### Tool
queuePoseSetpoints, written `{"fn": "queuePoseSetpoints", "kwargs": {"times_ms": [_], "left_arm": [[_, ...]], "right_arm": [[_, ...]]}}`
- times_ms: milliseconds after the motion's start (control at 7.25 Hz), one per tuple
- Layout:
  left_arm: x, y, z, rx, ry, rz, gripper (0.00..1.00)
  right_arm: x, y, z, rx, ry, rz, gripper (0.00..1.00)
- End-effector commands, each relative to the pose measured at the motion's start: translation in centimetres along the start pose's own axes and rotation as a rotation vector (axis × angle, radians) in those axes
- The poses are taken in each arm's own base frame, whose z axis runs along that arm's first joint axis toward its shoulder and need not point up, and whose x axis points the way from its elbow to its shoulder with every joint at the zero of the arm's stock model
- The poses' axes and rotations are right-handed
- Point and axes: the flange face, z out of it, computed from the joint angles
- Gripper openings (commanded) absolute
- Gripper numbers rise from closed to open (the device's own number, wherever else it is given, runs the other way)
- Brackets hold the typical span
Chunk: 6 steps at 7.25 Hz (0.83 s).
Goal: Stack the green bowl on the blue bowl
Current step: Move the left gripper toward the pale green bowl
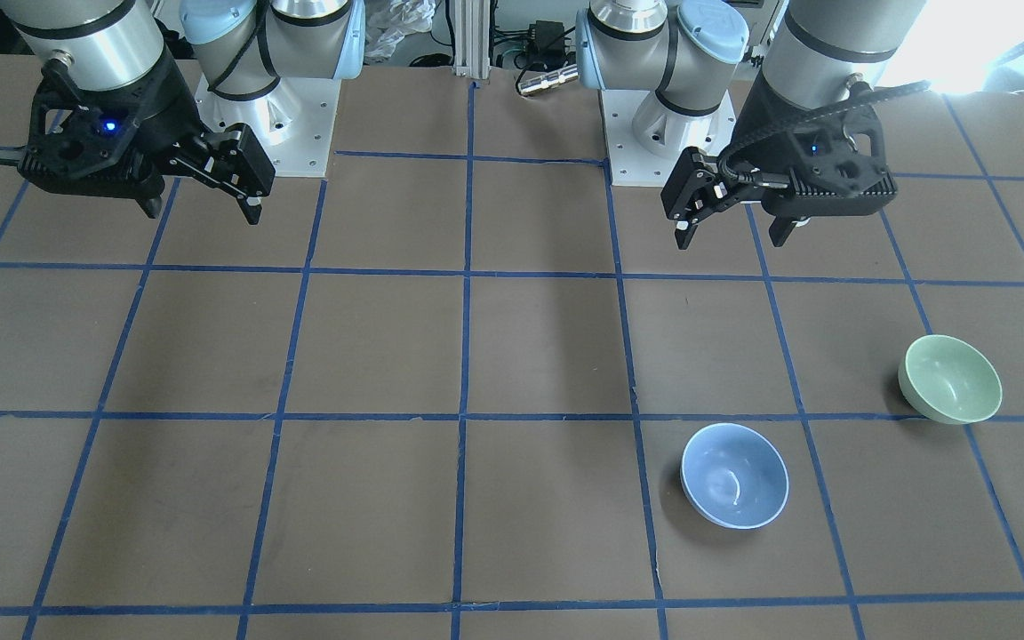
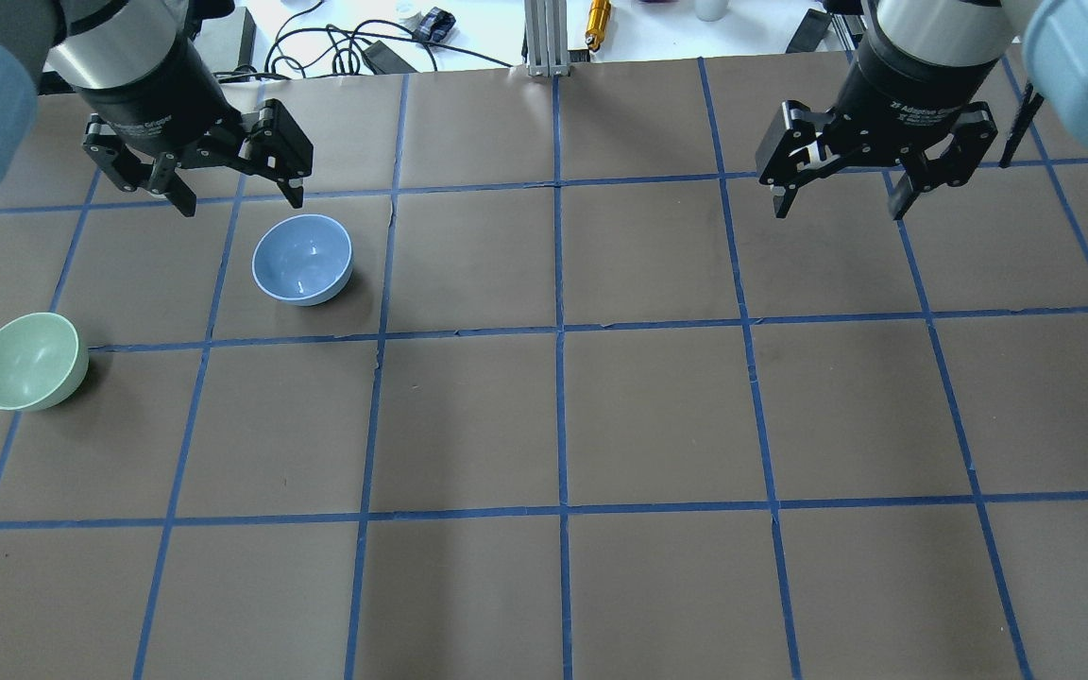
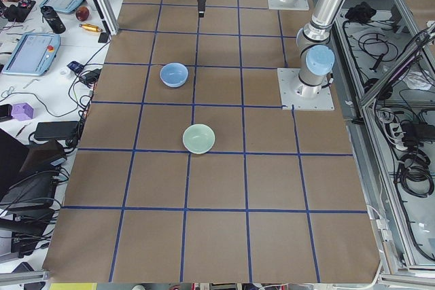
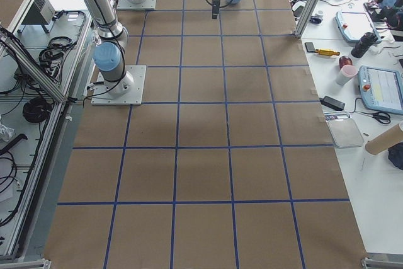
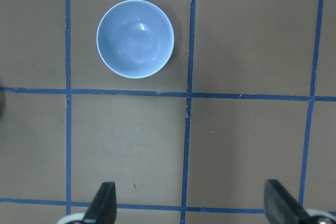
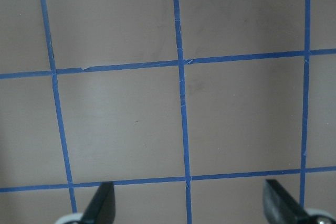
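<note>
At the far left of the overhead view, near the picture's edge, the green bowl (image 2: 30,361) stands upright with its mouth up. It is small, round and pale mint, smooth and plain, with a glossy inside that catches a soft highlight. It sits over one of the blue tape lines (image 2: 558,331) that divide the brown surface into squares.

Further right and about as far from the robot, the left fingers (image 2: 287,156) hang above the worktop, spread wide with nothing between them. They are clear of both bowls.

Just right of them and a little farther from the robot, the blue bowl (image 2: 302,258) rests inside a single square, also upright. It is a light periwinkle with a paler rim, glossy and unmarked, and about the same size as the green one. The left wrist view looks straight down into it (image 5: 135,39), its round outline whole, close to two tape lines but touching neither. The two bowls are well apart, with a tape line between them, and neither holds anything.

Across the worktop on the right, the right fingers (image 2: 778,170) hover at a similar height, likewise spread and holding nothing. The right wrist view shows only brown surface and blue tape beneath them.
</note>
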Motion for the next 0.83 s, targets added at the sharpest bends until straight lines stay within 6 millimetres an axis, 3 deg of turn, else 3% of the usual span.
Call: {"fn": "queuePoseSetpoints", "kwargs": {"times_ms": [0, 276, 690], "left_arm": [[-0.2, 0.1, -0.1, -0.001, -0.003, -0.006, 1.00], [-2.2, -0.4, 0.5, -0.012, -0.040, -0.024, 1.00], [-11.7, -2.0, 2.3, -0.056, -0.043, -0.006, 1.00]], "right_arm": [[0.0, 0.0, 0.0, 0.000, 0.000, 0.000, 1.00], [0.0, 0.0, 0.0, 0.002, 0.000, 0.000, 1.00], [0.0, 0.0, 0.0, 0.000, 0.000, 0.000, 1.00]]}}
